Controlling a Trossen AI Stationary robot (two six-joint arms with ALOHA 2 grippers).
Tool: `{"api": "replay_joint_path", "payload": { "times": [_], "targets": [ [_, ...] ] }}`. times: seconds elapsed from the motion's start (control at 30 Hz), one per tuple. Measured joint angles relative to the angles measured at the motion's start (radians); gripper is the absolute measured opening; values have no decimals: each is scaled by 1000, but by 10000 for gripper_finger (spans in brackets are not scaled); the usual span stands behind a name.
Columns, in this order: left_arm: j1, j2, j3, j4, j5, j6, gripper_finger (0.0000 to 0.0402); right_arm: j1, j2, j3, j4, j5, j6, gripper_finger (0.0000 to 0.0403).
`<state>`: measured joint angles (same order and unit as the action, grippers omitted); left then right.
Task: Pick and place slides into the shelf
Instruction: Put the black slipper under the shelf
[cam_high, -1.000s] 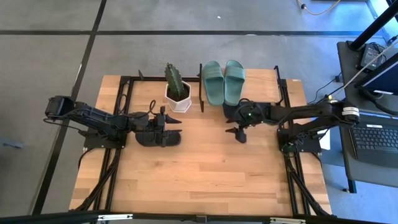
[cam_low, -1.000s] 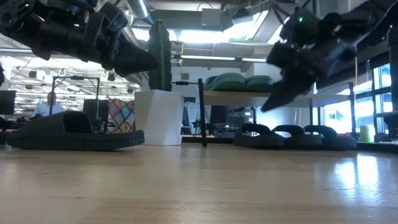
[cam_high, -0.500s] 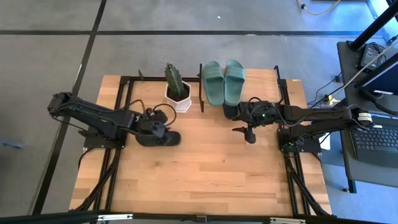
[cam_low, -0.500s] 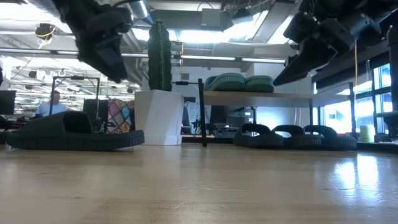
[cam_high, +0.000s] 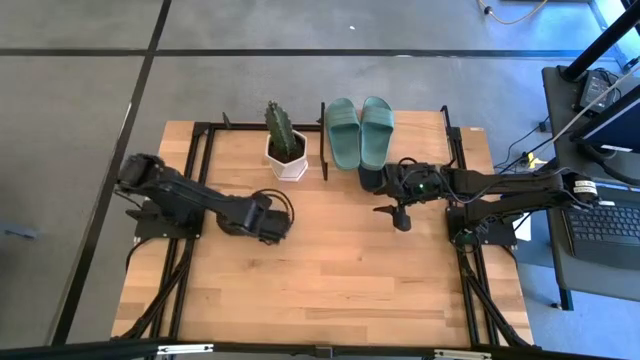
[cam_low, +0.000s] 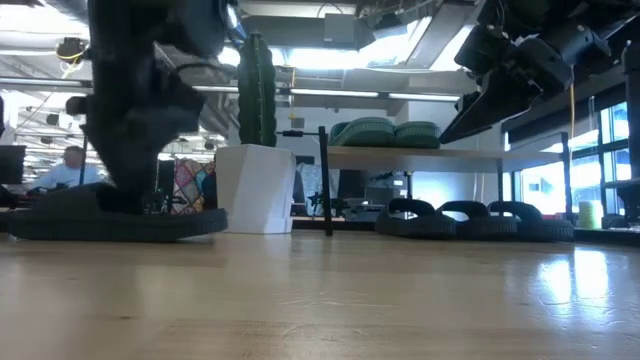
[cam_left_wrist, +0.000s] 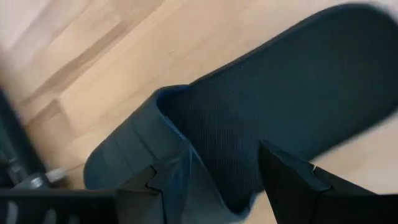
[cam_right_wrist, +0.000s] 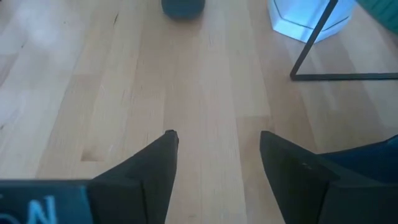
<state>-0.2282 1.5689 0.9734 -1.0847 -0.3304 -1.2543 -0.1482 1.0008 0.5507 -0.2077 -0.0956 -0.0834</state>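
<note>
One black slide (cam_low: 60, 218) lies flat on its sole on the table's left half, strap (cam_left_wrist: 124, 146) up. My left gripper (cam_high: 262, 222) (cam_low: 135, 190) is open and points down at it. In the left wrist view one finger (cam_left_wrist: 165, 180) is at the strap's outer face and the other (cam_left_wrist: 286, 177) over the footbed (cam_left_wrist: 298, 81). The sage-green pair (cam_high: 360, 130) rests on the shelf's top board (cam_low: 440, 153). Three black slides (cam_low: 465, 218) lie under the board. My right gripper (cam_high: 400, 218) (cam_right_wrist: 217, 155) hangs open above the table in front of the shelf. My left gripper stands astride the strap's edge (cam_left_wrist: 186, 155) from above, fingers pointing down. I cannot tell whether either finger touches the slide. The slide lies flat on the table.
A cactus in a white pot (cam_high: 285, 150) stands between the lone slide and the shelf's left post (cam_high: 323, 140). Bare wood (cam_high: 330, 280) fills the table's near half. A desk with a laptop (cam_high: 600, 220) stands off the right edge. A person (cam_low: 70, 165) sits far behind.
My left gripper has tipped from slanting to pointing straight down and has come down from well above the black slide onto its strap, shifting slightly toward the table's near edge. My right gripper has risen and moved a little toward the right edge, then held still. The slide has stayed put.
</note>
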Motion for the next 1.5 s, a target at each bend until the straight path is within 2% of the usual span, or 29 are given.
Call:
{"api": "replay_joint_path", "payload": {
  "times": [0.23,0.43,0.7,1.5],
  "targets": [
    [1,94,0,-67,27,-46,176,0,0,0,-3,0,0,227],
    [1,87,4,-85,35,-47,176,0,0,0,-6,-1,0,227],
    [1,87,72,-243,34,-78,176,0,0,0,-8,-2,-2,227],
    [1,88,68,-306,79,-108,176,0,1,-1,-54,-1,-6,227]
  ]
}}
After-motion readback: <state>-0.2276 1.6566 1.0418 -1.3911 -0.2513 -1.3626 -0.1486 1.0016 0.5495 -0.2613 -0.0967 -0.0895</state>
